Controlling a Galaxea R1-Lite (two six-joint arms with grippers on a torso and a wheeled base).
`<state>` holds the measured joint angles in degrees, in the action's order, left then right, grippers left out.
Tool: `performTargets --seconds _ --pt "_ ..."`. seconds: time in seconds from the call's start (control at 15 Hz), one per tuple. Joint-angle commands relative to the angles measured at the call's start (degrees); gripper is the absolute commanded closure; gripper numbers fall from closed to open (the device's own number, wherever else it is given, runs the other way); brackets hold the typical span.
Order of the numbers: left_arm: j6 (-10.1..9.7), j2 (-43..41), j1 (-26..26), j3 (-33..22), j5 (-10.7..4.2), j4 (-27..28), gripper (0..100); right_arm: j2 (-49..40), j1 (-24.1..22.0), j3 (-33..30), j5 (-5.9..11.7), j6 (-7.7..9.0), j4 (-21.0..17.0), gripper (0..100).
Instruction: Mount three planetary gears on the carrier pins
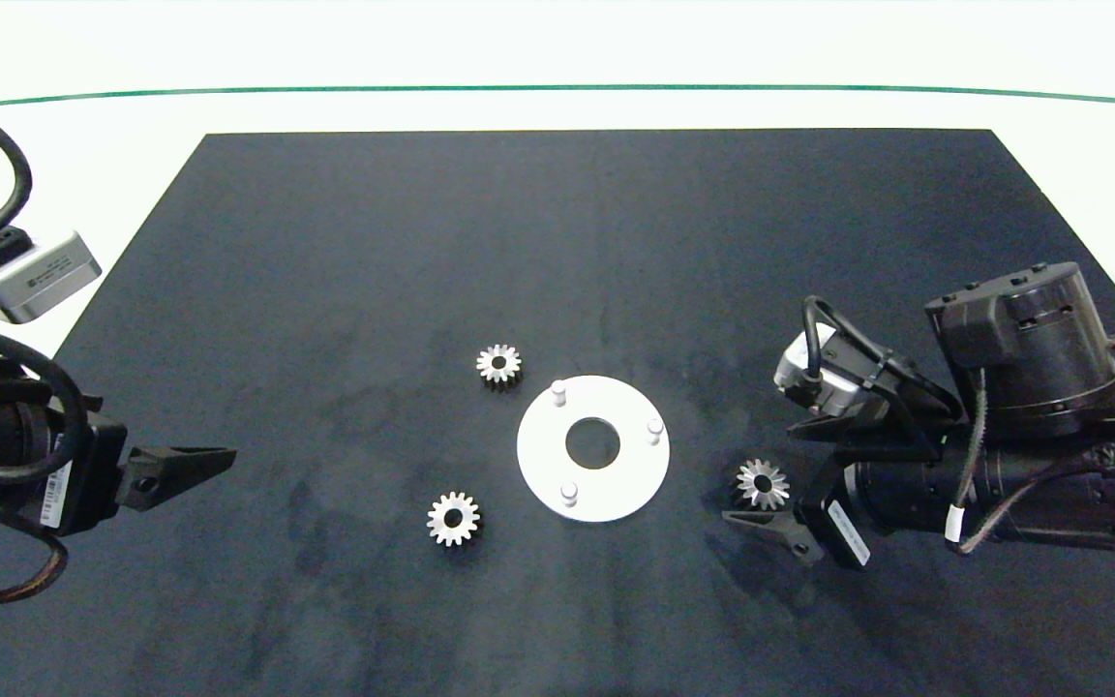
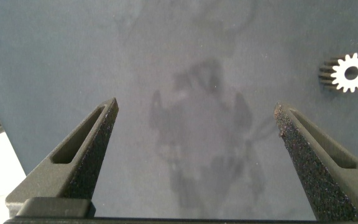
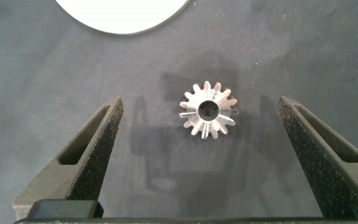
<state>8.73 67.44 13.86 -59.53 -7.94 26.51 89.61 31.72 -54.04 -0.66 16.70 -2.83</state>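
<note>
My right gripper hangs low over the dark mat, fingers wide apart around one gear that lies flat between them, untouched, just beside the white disc toward the mat's right edge. The three pins on the disc are bare. Two more gears lie on the mat beside the disc's other side. My left gripper waits, fingers spread, near the left edge.

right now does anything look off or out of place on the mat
Nothing stands out. All three gears lie flat on the mat, off the disc: one beyond it, one nearer left, one between the open right gripper fingers. The pins are bare. The left gripper is open, over bare mat.
</note>
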Motion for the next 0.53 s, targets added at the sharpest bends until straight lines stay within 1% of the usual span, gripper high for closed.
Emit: performTargets --seconds 0.07,0.2,0.27,0.53 --pt "-0.03 -0.2 0.1 0.0 -0.06 0.0 0 1.6 -0.6 0.0 -0.04 0.09 0.0 0" --pt "-0.03 0.0 1.0 0.0 -0.06 0.0 0 2.1 -0.6 0.2 0.04 0.26 -0.2 0" --pt "-0.03 -0.1 1.3 0.1 -0.06 0.0 0 2.1 -0.6 0.3 0.39 0.26 -0.2 0" --pt "-0.03 -0.4 1.2 0.1 -0.06 0.0 0 3.0 -0.6 0.2 0.92 0.26 -0.1 0"
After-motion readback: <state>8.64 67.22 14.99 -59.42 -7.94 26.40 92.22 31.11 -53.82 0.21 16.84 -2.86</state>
